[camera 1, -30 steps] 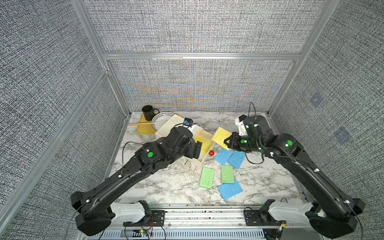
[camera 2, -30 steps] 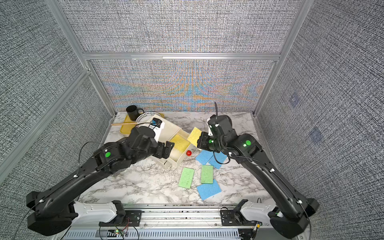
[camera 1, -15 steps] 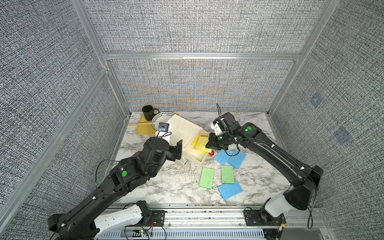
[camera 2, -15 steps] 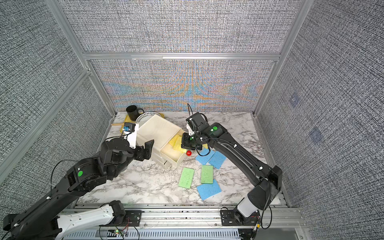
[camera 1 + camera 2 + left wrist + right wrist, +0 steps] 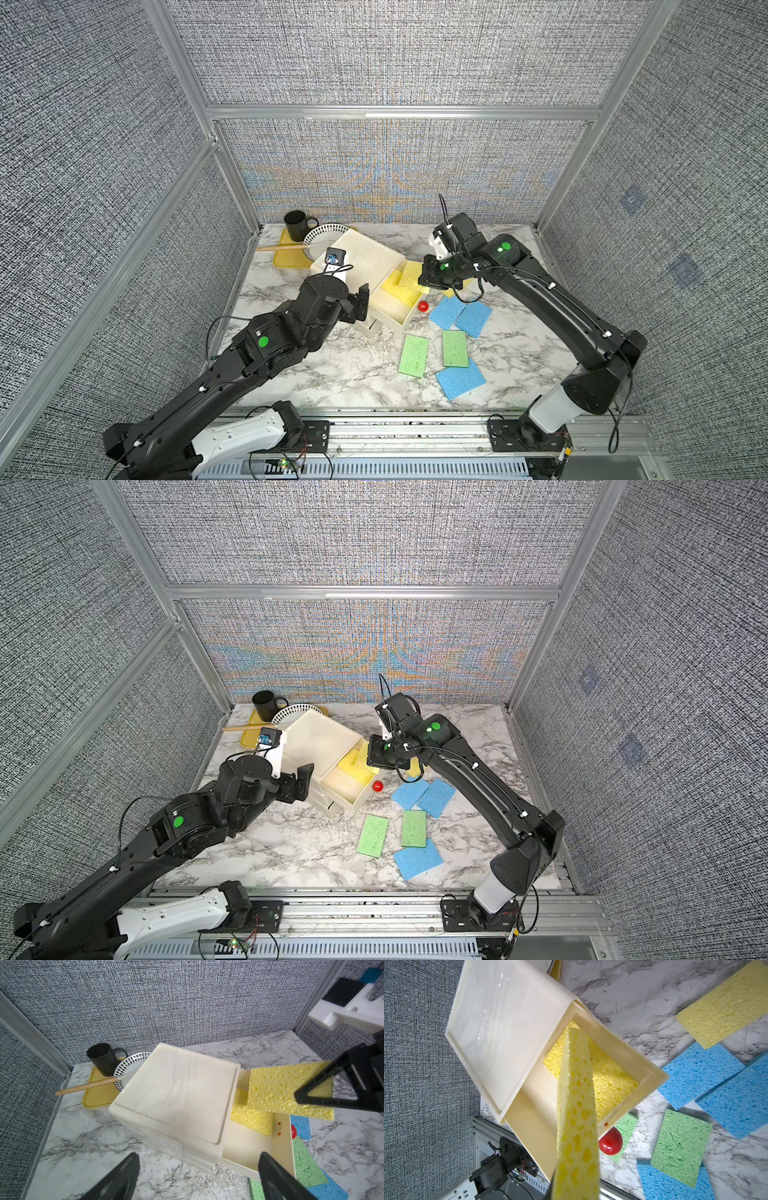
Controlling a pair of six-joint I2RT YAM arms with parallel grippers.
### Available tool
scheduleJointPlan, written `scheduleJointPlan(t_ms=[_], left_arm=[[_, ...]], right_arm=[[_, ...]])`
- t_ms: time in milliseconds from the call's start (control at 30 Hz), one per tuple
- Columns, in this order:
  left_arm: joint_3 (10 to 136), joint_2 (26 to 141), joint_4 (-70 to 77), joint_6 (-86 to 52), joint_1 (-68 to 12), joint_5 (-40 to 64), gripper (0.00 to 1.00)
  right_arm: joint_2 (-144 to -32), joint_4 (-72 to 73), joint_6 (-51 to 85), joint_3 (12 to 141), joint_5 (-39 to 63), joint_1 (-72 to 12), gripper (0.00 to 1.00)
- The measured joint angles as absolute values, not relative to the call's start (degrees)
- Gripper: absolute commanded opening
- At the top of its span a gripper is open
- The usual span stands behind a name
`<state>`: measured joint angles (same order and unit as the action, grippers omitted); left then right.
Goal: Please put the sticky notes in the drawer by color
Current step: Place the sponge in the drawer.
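The cream drawer cabinet stands at the back left with its top drawer pulled out; one yellow sticky note lies inside. My right gripper is shut on a second yellow sticky note, held tilted above the open drawer and seen edge-on in the right wrist view. A third yellow note lies on the table beyond it. Blue notes and green notes lie in front. My left gripper is open and empty beside the cabinet.
Behind the cabinet sit a black mug, a patterned plate and a wooden-handled utensil on a yellow tray. Fabric walls close in the back and both sides.
My right gripper has carried the yellow note leftward from beside the drawer to above it. My left gripper has drawn back from the open drawer to the cabinet's side.
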<state>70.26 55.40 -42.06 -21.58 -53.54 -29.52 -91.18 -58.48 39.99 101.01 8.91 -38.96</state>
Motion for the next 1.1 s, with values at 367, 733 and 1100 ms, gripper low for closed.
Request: scheduleJointPlan(t_ms=[367, 733, 1100], left_arm=[[70.2, 55.8, -43.3, -23.4, -52.6, -28.2, 0.93], [69.9, 55.7, -43.6, -24.3, -51.6, -27.0, 0.95], [70.2, 56.2, -45.1, -24.4, -51.1, -26.0, 0.96]], right_arm=[[-95.7, -61.7, 38.3, 102.0, 9.3, -42.1, 0.0], [-94.5, -65.1, 38.7, 105.5, 3.6, -41.5, 0.0], [-89.6, -54.2, 39.8, 94.4, 16.4, -42.2, 0.0]])
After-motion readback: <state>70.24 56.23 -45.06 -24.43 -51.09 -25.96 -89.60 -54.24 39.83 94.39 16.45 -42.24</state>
